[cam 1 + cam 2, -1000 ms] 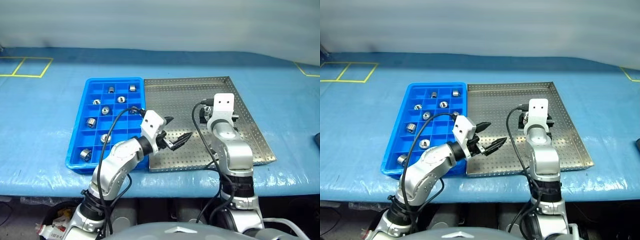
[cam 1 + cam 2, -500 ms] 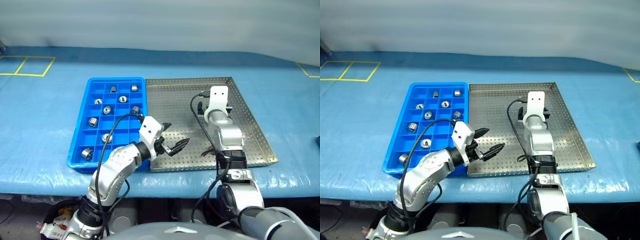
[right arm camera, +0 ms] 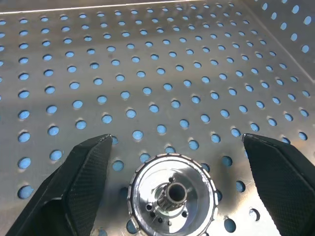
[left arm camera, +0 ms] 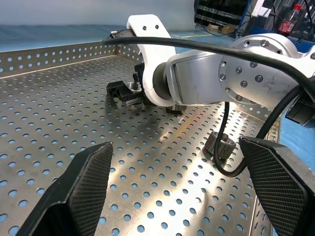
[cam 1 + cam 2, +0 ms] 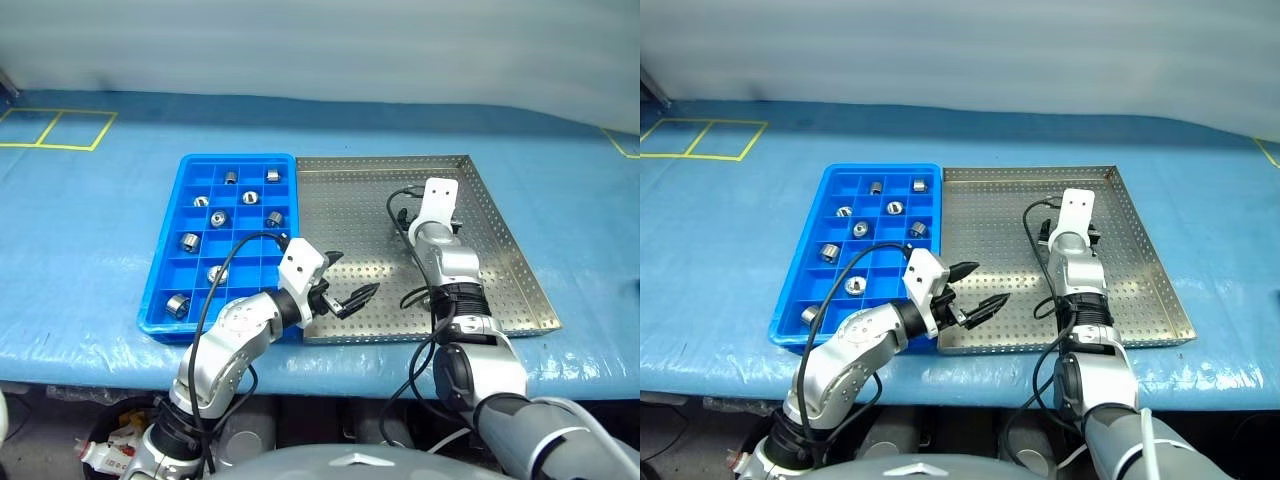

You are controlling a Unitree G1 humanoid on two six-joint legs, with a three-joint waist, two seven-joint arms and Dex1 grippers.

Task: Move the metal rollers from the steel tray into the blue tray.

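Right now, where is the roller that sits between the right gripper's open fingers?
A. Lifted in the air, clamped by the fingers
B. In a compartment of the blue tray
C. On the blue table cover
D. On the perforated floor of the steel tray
D. The right wrist view shows the roller resting on the holed floor of the steel tray, with the right gripper open around it, fingers apart from it.

A bright blue tray [image 5: 160,290] gridded into squares holds shiny silver metal rollers [image 5: 218,218] with dark centres, beside a silver steel tray [image 5: 510,270] dotted with round holes, on a blue desk [image 5: 90,230] marked with yellow lines [image 5: 60,128].
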